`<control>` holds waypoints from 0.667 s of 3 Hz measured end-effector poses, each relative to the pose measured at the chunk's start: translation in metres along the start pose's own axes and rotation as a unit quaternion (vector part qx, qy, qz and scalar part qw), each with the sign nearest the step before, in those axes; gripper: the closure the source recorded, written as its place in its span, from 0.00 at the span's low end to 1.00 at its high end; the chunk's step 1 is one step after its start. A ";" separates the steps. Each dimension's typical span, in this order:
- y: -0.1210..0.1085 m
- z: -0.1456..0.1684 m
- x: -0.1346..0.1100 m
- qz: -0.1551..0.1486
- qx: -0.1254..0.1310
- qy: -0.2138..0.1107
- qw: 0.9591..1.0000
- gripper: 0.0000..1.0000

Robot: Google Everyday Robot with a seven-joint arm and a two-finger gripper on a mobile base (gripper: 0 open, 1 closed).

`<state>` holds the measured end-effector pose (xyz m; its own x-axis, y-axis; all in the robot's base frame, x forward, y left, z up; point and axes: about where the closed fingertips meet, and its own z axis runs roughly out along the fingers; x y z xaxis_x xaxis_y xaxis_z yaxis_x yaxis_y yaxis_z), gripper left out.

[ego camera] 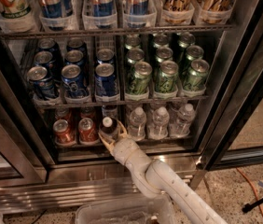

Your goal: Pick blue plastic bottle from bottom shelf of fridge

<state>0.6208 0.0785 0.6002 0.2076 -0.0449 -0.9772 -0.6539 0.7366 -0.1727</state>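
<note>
The gripper reaches into the fridge with its jaws closed, one on each side of the blue plastic bottle. The bottle stands upright at the front of the bottom shelf, between red cans and clear water bottles.

My tool sits at the front of the bottom shelf of the fridge, just before the plastic bottle; cans stand left of that bottle, water bottles right.
</note>
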 end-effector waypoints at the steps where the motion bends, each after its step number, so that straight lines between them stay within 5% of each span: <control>1: 0.002 -0.002 -0.005 -0.001 -0.007 0.003 1.000 1.00; 2: 0.004 -0.004 -0.009 -0.002 -0.013 0.005 1.000 1.00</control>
<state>0.6135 0.0795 0.6082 0.2037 -0.0550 -0.9775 -0.6713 0.7189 -0.1804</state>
